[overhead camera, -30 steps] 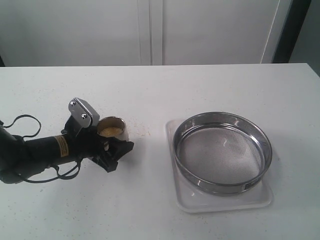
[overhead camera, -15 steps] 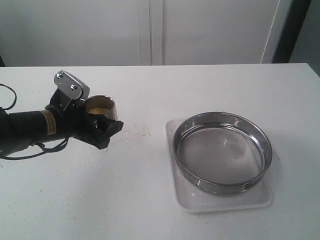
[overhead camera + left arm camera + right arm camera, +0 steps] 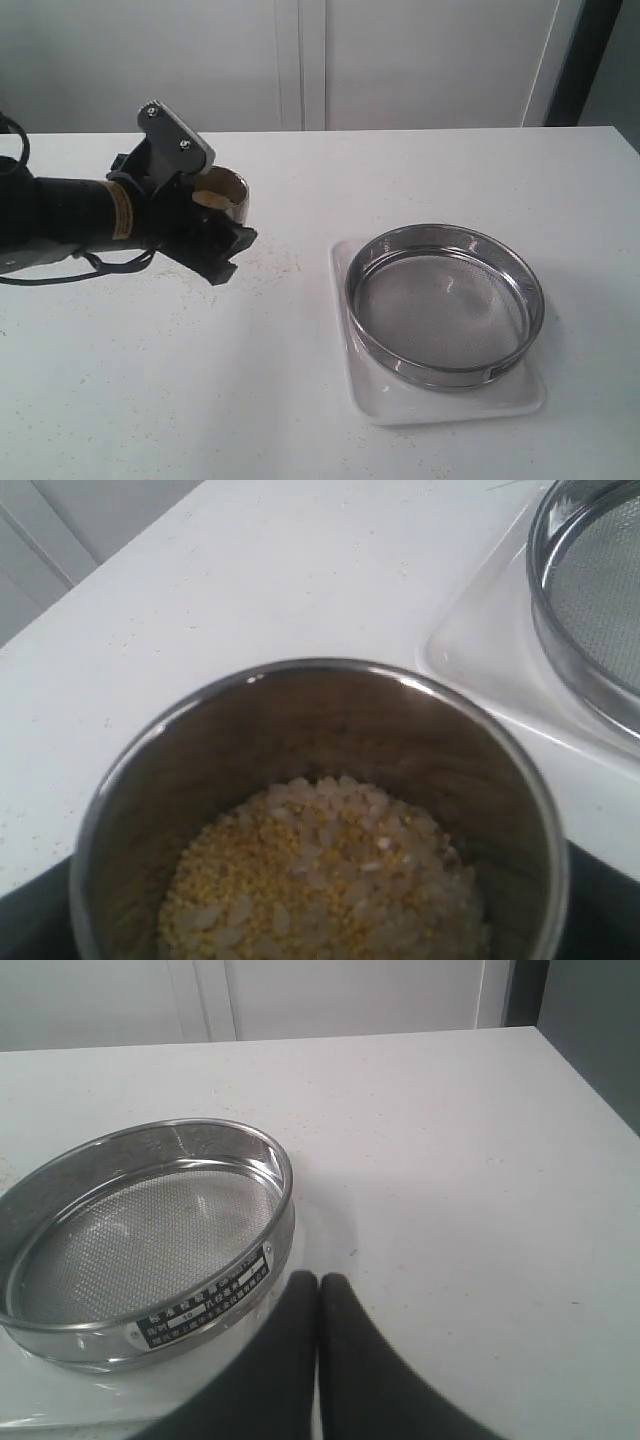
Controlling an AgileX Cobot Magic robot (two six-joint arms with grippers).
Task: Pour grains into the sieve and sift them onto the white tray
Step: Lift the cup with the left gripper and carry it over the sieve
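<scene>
Left gripper (image 3: pixel 207 226) is clamped around a small steel cup (image 3: pixel 230 190), its jaws spread wide to take the cup's round body, with one black finger (image 3: pixel 228 243) showing on the near side. The arm behind it lies nearly level and reaches in from the left edge of the exterior view. The cup's base is clear of the desk (image 3: pixel 250 380). The cup stands mouth up, and the wrist view looks straight into it: the grains (image 3: pixel 320 880) lie in the bottom as a loose heap of fine yellow bits mixed with paler, longer ones, well below the rim. A few stray specks (image 3: pixel 270 256) lie on the desk below the gripper.

Further right, well apart from the cup, the sieve (image 3: pixel 440 310) sits flat on the white tray (image 3: pixel 400 405). Its steel wall stands upright and its mesh is bare, with no grains in it. The tray's rounded corners and low rim show around the sieve, most of all on the near side.

Right gripper (image 3: pixel 318 1282) has its two dark fingers pressed together with nothing between them. It is held well above the desk, back from the sieve and the tray, apart from both. From there the sieve's wall shows a small dark nameplate (image 3: pixel 205 1305).
</scene>
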